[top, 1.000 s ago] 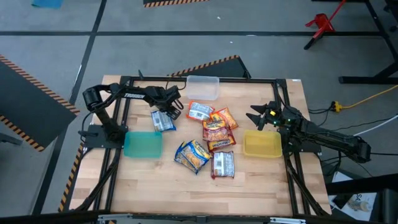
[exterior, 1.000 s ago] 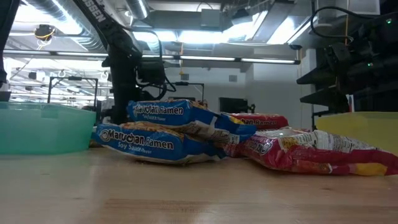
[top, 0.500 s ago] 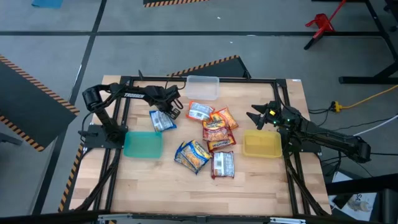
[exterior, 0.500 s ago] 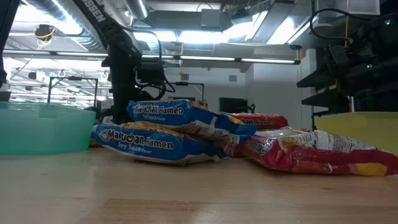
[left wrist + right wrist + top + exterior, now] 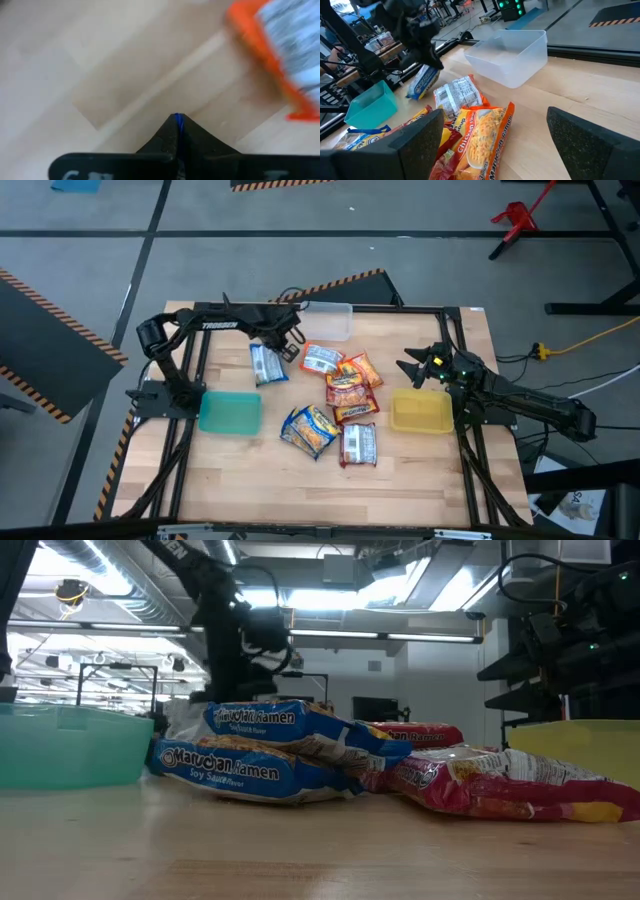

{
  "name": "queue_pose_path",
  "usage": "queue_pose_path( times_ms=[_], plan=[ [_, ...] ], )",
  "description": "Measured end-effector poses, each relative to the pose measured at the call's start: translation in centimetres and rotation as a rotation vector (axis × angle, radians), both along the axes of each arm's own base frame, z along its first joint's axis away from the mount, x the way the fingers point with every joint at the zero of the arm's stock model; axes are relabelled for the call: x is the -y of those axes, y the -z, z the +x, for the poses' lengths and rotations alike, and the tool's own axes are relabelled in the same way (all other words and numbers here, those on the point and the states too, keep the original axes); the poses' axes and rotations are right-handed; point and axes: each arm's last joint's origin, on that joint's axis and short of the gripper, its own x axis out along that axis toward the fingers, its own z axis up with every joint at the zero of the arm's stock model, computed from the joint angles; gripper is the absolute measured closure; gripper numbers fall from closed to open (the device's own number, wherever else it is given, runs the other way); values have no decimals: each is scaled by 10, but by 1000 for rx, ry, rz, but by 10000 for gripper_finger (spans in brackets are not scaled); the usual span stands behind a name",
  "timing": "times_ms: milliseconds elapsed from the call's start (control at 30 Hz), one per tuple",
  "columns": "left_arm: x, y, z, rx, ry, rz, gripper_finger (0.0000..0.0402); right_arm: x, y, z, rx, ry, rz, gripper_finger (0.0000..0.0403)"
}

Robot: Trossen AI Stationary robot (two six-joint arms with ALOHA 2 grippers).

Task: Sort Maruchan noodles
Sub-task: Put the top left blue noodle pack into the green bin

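Left end effector (image 5: 283, 340) clenched on blue noodle packet (image 5: 266, 365), lifted off counter (image 5: 250, 480) near clear bin (image 5: 327, 319). Right end effector (image 5: 417, 367) released, fingers spread, above yellow bin (image 5: 421, 412). Remaining packets (image 5: 340, 402) clustered mid-counter beside teal bin (image 5: 229, 412).

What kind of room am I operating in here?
Likely a robotics lab or workshop: exposed ceiling ducts and strip lights overhead, hazard-striped floor tape, and a wooden table in a black frame.

"Maruchan Ramen Soy Sauce" on blue packet (image 5: 240, 768), "Chicken Ramen" on orange packet (image 5: 480, 135)
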Motion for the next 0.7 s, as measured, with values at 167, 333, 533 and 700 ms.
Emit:
queue_pose_path(
  times_ms=[167, 333, 533, 700],
  plan=[
    [8, -28, 9, -42, 47, -18, 401, 0, 0, 0, -1, 0, 0, 63],
    [29, -57, 18, -107, 133, -33, 401, 0, 0, 0, -1, 0, 1, 63],
    [62, -95, 30, -143, 231, 23, 401, 0, 0, 0, -3, 0, -1, 63],
    [94, -129, 34, -178, 325, 106, 401, 0, 0, 0, -3, 1, -1, 63]
  ],
)
